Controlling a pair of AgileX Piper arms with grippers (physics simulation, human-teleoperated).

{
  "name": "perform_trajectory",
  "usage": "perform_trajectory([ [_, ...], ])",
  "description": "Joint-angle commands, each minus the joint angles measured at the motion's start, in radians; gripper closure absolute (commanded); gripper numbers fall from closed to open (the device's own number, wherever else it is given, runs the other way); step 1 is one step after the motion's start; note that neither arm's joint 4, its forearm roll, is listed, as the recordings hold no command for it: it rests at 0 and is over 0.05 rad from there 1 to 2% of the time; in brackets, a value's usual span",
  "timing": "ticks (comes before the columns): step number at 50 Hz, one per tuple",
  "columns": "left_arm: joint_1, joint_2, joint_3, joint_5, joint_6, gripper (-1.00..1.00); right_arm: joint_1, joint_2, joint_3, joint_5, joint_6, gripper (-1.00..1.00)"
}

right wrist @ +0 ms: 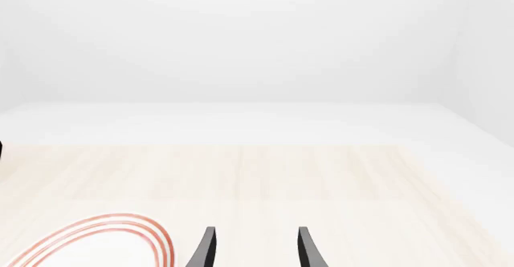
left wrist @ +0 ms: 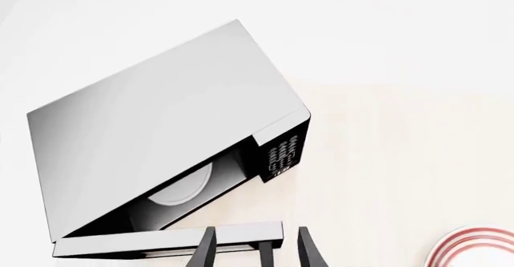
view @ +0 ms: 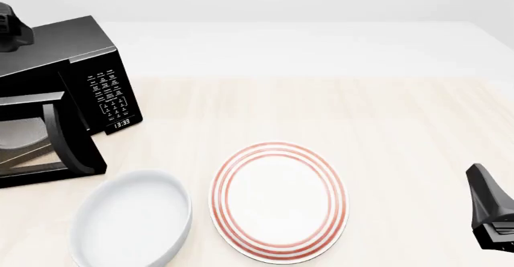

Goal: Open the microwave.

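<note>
A pale table (view: pixel 386 116) holds the black microwave (view: pixel 76 68), door (left wrist: pixel 168 241) swung open just ahead of the left gripper (left wrist: pixel 255 252), its fingers apart and empty. The right gripper (right wrist: pixel 255 249), also spread, hovers beside a plate (view: pixel 280 201).

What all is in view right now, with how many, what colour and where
microwave: one, black, far left of the table, door swung open, turntable visible inside
bowl: one, white, near left, in front of the microwave
plate: one, white with red rings, near centre, right of the bowl
table: one, light wood
left pincer: one, black, fingers apart at the open door's edge
right pincer: one, black, open, over the table's near right, holding nothing
</note>
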Motion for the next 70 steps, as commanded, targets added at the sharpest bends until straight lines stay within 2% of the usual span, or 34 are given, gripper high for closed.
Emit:
perform_trajectory([
  [1, 0.013, 0.02, 0.005, -0.001, 0.006, -1.0, 0.0, 0.0, 0.0, 0.0, 0.0, -1.0],
  [52, 0.033, 0.096, 0.025, -0.044, -0.001, -1.0, 0.0, 0.0, 0.0, 0.0, 0.0, -1.0],
  [70, 0.065, 0.142, 0.028, -0.056, 0.008, -1.0, 0.0, 0.0, 0.0, 0.0, 0.0, -1.0],
])
